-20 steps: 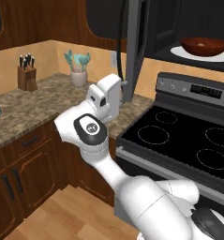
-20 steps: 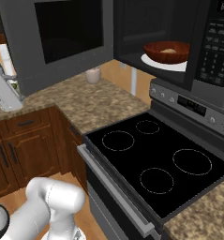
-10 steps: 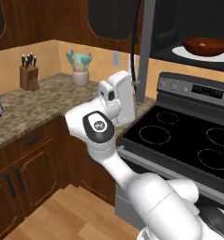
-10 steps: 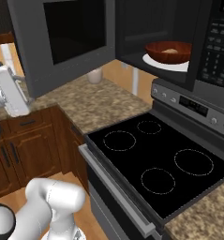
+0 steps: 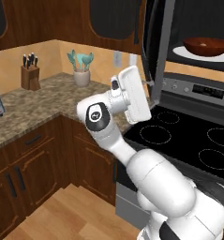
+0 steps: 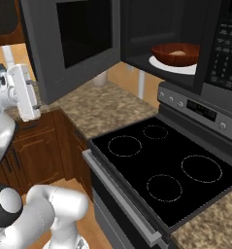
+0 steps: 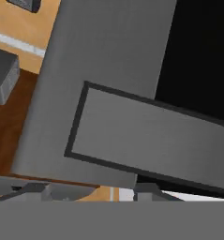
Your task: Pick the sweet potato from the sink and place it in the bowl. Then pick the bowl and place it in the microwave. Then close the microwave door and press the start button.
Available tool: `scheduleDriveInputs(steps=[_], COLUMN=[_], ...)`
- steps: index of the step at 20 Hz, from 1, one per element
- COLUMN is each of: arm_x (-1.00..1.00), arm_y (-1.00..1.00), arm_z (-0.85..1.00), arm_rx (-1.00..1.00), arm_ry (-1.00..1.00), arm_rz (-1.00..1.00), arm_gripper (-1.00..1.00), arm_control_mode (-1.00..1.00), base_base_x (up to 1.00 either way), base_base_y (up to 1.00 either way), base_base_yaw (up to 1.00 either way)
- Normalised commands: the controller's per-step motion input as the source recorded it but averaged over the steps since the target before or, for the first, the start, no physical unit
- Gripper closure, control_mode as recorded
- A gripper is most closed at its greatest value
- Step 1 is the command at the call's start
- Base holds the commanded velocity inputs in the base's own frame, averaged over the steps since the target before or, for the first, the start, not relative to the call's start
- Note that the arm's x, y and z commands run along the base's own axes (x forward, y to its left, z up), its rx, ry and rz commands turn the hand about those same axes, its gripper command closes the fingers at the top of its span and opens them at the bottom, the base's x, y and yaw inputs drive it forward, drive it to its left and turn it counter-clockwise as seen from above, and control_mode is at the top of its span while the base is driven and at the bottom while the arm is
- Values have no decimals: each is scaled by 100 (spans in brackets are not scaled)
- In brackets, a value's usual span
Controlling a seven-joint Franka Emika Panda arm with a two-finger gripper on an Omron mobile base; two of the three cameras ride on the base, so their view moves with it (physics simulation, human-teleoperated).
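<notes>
End effector (image 5: 150, 84) raised, arm bent

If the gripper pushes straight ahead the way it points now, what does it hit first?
Most likely the open microwave door: in the hand view its grey panel and window frame sit directly ahead of the gripper. The depth of the remaining gap is hard to judge.

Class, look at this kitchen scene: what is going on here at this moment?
A white robot arm is working at the microwave above the stove. The bowl, with the sweet potato in it, already sits on the white plate inside. The microwave door stands open, and the arm's hand is up against its outer face, apparently to push it shut. The start button is not yet pressed.
</notes>
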Motion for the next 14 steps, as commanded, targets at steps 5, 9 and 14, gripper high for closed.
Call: scheduleDriveInputs(steps=[5, 9, 14], arm_x=[8, 24, 79], arm_y=[-100, -100, -100], arm_z=[18, 1, 8], arm_rx=[-11, -3, 0], arm_ry=[32, 20, 28], arm_rz=[-26, -12, -6], arm_gripper=[-100, -100, -100], arm_control_mode=[-100, -100, -100], base_base_x=[0, 0, 0], base_base_y=[0, 0, 0], base_base_yaw=[0, 0, 0])
